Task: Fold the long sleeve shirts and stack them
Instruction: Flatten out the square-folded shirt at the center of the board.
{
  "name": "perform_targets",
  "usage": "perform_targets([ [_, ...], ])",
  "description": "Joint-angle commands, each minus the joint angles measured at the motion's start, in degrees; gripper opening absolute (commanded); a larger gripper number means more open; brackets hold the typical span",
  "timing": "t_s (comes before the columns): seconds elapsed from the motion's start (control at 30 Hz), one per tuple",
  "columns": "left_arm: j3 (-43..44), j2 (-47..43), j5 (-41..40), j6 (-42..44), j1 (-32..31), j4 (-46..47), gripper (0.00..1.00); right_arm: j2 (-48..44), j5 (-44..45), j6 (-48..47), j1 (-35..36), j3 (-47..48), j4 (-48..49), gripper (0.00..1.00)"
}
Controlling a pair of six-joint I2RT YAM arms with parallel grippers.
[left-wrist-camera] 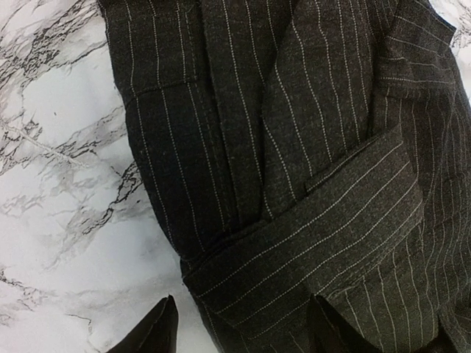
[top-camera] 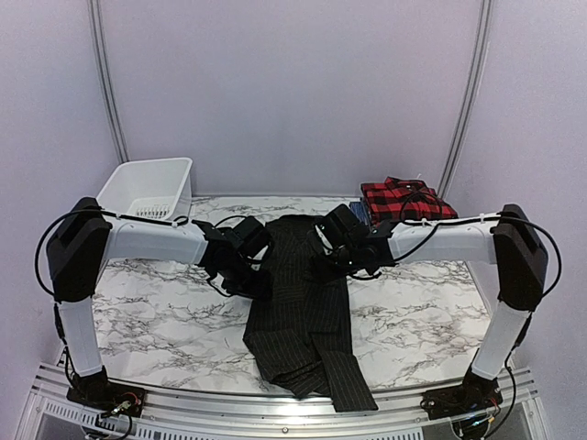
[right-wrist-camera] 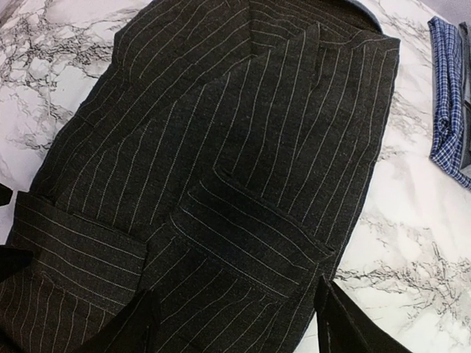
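Two arms meet over the black pinstriped shirt, hiding parts of its middle from above. The left arm and right arm stretch inward, jaws wide, holding nothing. The shirt lies mid-counter. The plaid shirt is far right, the blue checked shirt cut off.
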Motion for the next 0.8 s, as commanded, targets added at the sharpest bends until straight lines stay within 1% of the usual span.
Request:
perform_targets([
  [0.0,0.44,1.49,1.41,-0.26,0.58,3.04,0.59,1.79,1.71,-0.08,-0.16,1.85,1.19,0.68],
  [0.2,0.33,1.85,3.25,-0.18,0.74,3.96,0.36,1.72,1.92,-0.11,-0.78,1.49,1.37,0.68],
  [0.33,0.06,1.09,3.32,-0.08,0.82,4.09,0.11,1.86,1.80,-0.44,-1.04,1.37,1.61,0.68],
  [0.4,-0.07,0.19,3.04,0.04,0.87,4.10,0.04,2.13,1.55,-0.69,-1.22,1.34,1.95,0.70],
  [0.47,-0.28,-1.08,2.66,0.16,0.83,4.07,0.00,2.35,1.25,-1.03,-1.30,1.37,2.49,0.75],
  [0.57,-1.06,-3.61,1.23,0.29,0.85,4.00,0.00,3.12,0.61,-1.55,-1.75,1.72,3.52,0.80],
  [0.63,-1.74,-5.55,0.85,0.15,0.88,4.01,0.00,4.40,0.01,-1.89,-2.12,2.40,3.95,0.82],
  [0.77,-3.36,-9.14,-3.18,-0.10,0.92,3.55,0.00,6.35,0.21,-2.72,-3.07,3.97,4.11,0.82],
])
